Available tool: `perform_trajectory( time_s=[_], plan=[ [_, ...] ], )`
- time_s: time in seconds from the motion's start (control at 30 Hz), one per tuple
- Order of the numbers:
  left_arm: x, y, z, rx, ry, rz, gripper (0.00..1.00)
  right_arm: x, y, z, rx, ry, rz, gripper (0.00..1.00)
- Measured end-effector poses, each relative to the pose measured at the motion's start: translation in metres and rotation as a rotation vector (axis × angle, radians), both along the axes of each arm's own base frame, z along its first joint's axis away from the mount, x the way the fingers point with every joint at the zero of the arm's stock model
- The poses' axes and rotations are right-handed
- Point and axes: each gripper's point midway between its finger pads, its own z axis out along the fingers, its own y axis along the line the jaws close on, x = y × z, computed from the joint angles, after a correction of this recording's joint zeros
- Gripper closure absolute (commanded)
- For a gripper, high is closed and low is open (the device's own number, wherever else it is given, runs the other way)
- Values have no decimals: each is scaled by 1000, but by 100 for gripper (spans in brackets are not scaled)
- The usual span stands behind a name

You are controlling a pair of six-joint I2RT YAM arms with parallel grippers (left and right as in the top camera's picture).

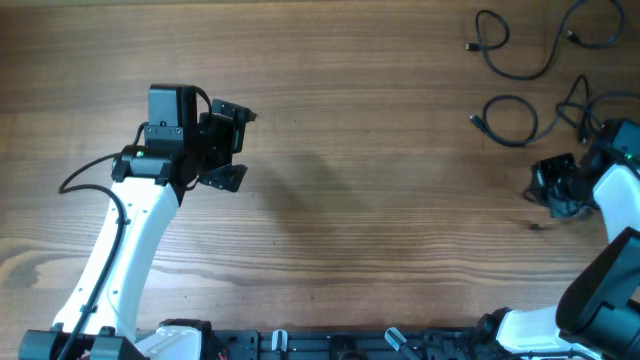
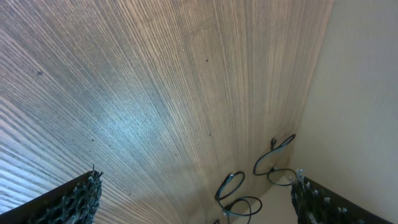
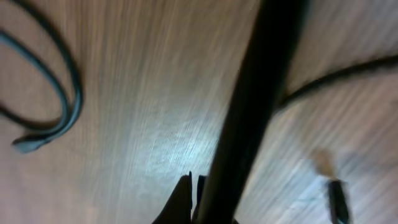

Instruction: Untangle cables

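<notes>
The cables [image 1: 503, 98] are lying in loops at the table's [image 1: 380, 200] far right, some looking crossed, so most untangling is waiting; the right gripper's [image 1: 556, 190] jaws seem to be pinching one black cable [image 3: 249, 112]; the left gripper's [image 1: 238, 145] jaws are hanging wide open, holding nothing.

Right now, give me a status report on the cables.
Left gripper open, empty, far left. Right gripper shut, apparently on a cable. Cables top right. Nothing blocking.

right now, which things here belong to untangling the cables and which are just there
job: upper cable, lower cable, right gripper beside them
just there: left gripper, open, far from the cables; wooden table
</notes>
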Motion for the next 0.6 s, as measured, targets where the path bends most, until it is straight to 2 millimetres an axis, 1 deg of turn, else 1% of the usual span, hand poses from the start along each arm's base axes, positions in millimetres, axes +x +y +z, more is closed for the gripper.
perform_trajectory(
  time_s=[0.07,0.1,0.13,0.17,0.2,0.23,0.27,0.33,0.4,0.43,0.5,0.6],
  plan=[
    [0,0,0,0,0,0,0,7,7,-1,26,-41,14,92],
    [0,0,0,0,0,0,0,13,11,0,30,-62,25,80],
    [0,0,0,0,0,0,0,23,18,3,32,-96,55,64],
    [0,0,0,0,0,0,0,27,23,4,36,-107,65,60],
    [0,0,0,0,0,0,0,34,32,6,38,-130,95,59],
    [0,0,0,0,0,0,0,43,36,9,31,-165,118,54],
    [0,0,0,0,0,0,0,48,40,10,35,-184,133,51],
    [0,0,0,0,0,0,0,51,46,13,57,-201,149,0],
    [0,0,0,0,0,0,0,55,48,21,78,-211,157,0],
    [0,0,0,0,0,0,0,59,48,29,82,-218,165,0],
    [0,0,0,0,0,0,0,71,45,51,74,-247,185,0],
    [0,0,0,0,0,0,0,72,43,76,67,-224,213,0]
  ],
)
